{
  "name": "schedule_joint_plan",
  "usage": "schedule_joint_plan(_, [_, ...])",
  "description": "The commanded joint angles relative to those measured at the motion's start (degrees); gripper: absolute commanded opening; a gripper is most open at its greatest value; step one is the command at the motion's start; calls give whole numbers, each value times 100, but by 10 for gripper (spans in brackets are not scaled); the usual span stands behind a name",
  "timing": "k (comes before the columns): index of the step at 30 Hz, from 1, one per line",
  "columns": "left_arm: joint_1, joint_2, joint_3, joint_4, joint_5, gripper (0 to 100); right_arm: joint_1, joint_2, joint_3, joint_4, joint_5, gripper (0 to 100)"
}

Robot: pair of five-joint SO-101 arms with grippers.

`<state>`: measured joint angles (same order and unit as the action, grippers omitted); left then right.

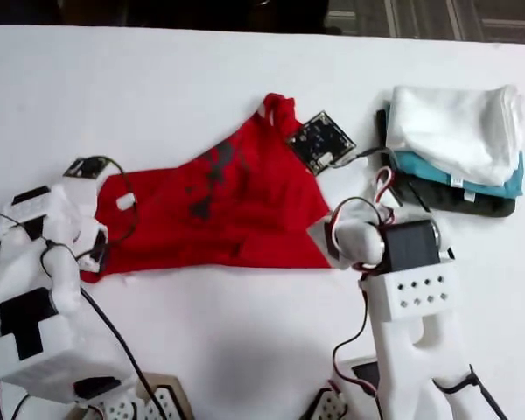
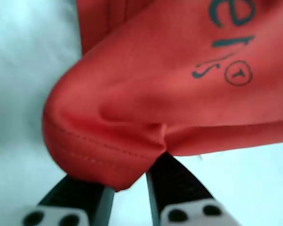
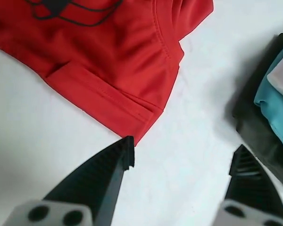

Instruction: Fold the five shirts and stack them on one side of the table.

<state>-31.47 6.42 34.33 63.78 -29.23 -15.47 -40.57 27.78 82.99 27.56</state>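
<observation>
A red shirt (image 1: pixel 236 206) with dark print lies crumpled and spread across the middle of the white table (image 1: pixel 245 341). My left gripper (image 2: pixel 131 178) is shut on a folded edge of the red shirt (image 2: pixel 179 94), at the shirt's left end (image 1: pixel 101 258) in the high view. My right gripper (image 3: pixel 184 153) hangs open over bare table, just off the red shirt's near right corner (image 3: pixel 137 132), with nothing between its fingers. A stack of folded shirts (image 1: pixel 455 149) sits at the back right: white on top, teal (image 1: pixel 446 171) under it, dark (image 1: pixel 477 203) at the bottom.
The right arm's body (image 1: pixel 411 262) stands between the red shirt and the stack. Cables trail from the left arm (image 1: pixel 35 289) across the front of the table. The stack's dark edge (image 3: pixel 257 127) lies close beside the right gripper.
</observation>
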Motion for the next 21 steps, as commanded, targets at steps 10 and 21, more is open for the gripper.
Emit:
schedule_joint_plan(10, [-132,18,-57,-167,475,26,-989,3248,-475,-1446,-9,322])
schedule_joint_plan(21, [-132,26,-40,-167,475,26,-479,4251,-1257,-541,-97,320])
